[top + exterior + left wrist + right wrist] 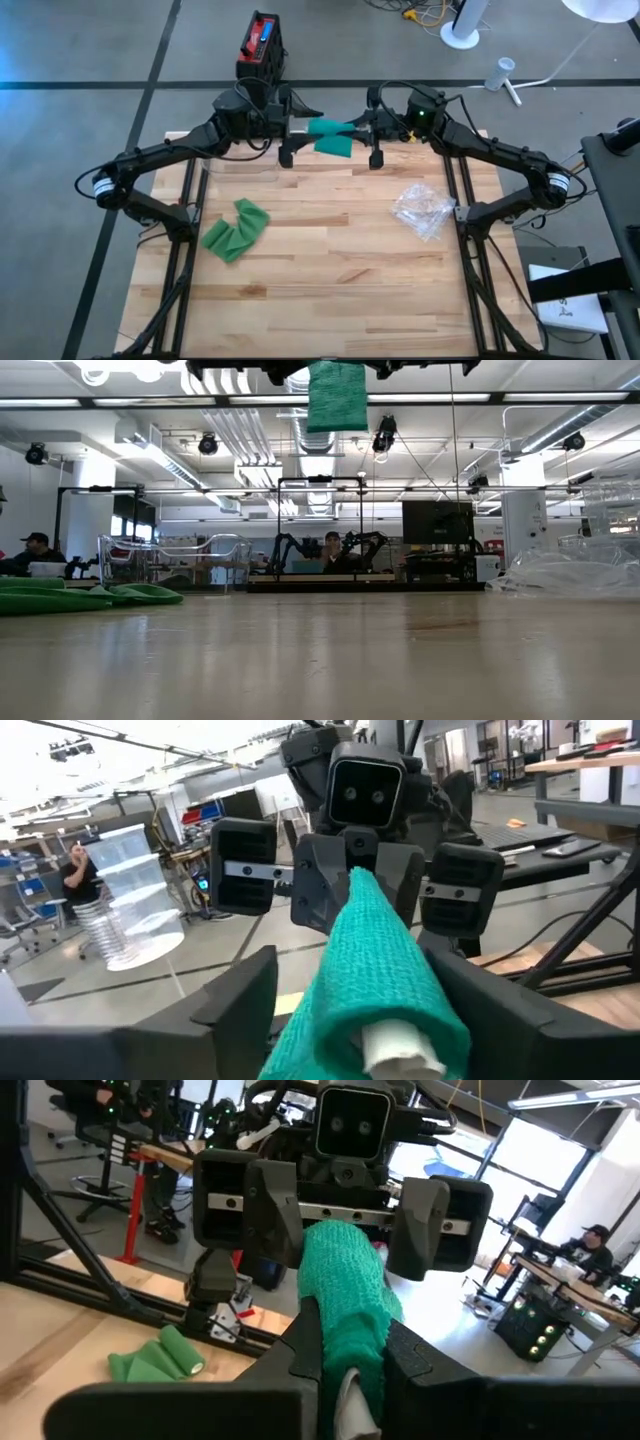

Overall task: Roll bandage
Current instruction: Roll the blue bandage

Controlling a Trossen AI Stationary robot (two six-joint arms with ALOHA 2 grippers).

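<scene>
From above: bandage (328, 134) held in the air over the table's (330, 250) far edge between left gripper (296, 124) and right gripper (366, 127). From the left wrist: fingers (240, 992) spread around the roll, apparently loose; soft, light, crushable knit, best taken by the core. From the right wrist: fingers (305, 1342) pinched onto the strip.

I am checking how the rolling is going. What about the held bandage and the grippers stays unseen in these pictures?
- Low view: both grippers are cut off by the top edge; only the hanging bandage shows.
- High view: the bandage roll is too small to judge how tightly it is wound.
- Right wrist view: the right gripper hides the roll's end.
</scene>
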